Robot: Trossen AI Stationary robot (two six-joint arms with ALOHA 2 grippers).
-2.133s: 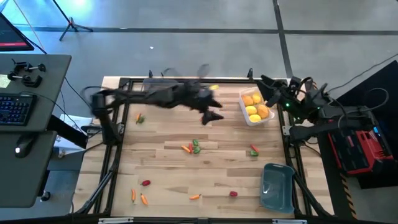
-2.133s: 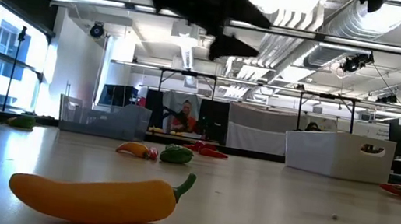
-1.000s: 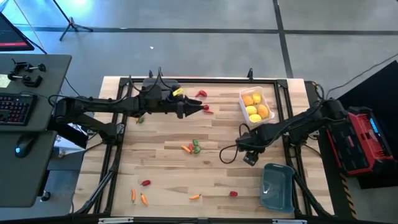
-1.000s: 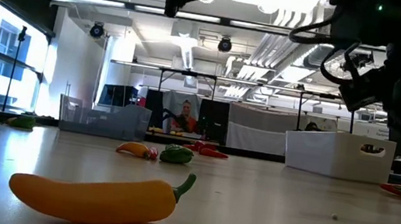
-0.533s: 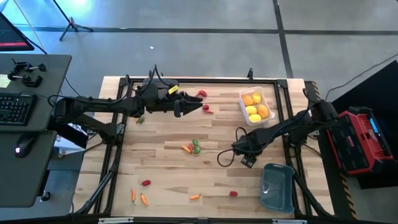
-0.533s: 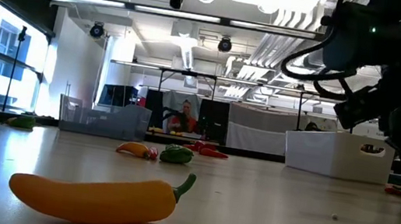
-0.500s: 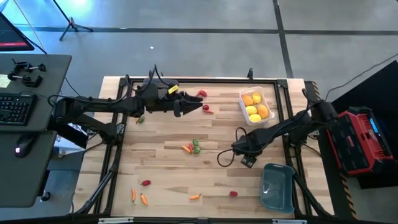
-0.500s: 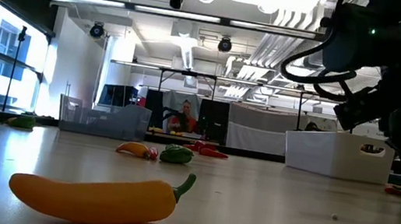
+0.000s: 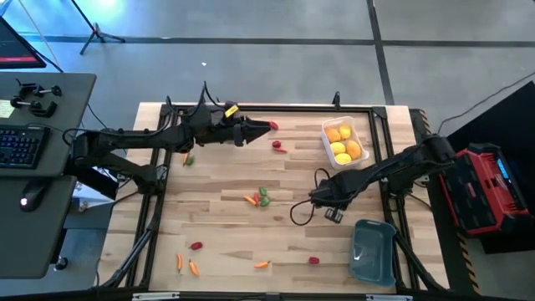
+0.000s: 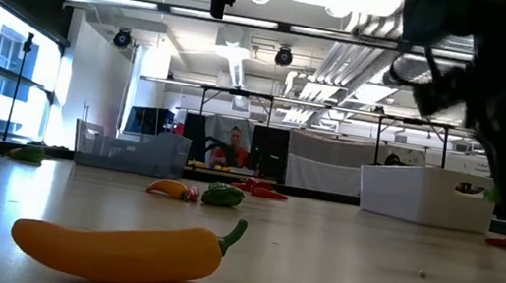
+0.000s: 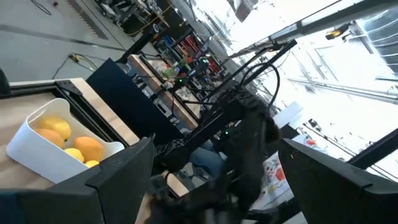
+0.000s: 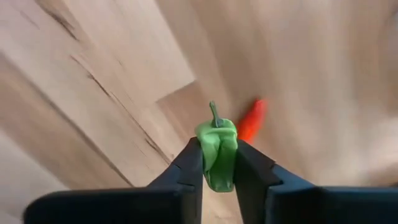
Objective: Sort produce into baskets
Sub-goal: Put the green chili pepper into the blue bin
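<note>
My right gripper is over the table's right middle, shut on a small green pepper. A red pepper lies on the wood just beyond it. My left gripper hovers open near the far edge, with nothing between its fingers. Two red peppers lie close to it. The white basket at the far right holds yellow-orange fruits. The blue-grey basket stands at the near right. A clear grey basket shows in the low view. My right gripper pinches the green pepper's body between its two fingers, one on each side. The fingers come from above and point down at the table. The stem end sticks out past the fingertips. The pepper appears lifted off the wood.
Loose produce is scattered around: an orange pepper and a green pepper at the centre, a green piece at the left, orange peppers and red pieces near the front. A yellow pepper lies close to the low camera.
My right gripper has moved a little toward the table's left and near side and has taken hold of the green pepper, which has left its place beside the red pepper. My left gripper has drawn back toward the far edge, staying open.
</note>
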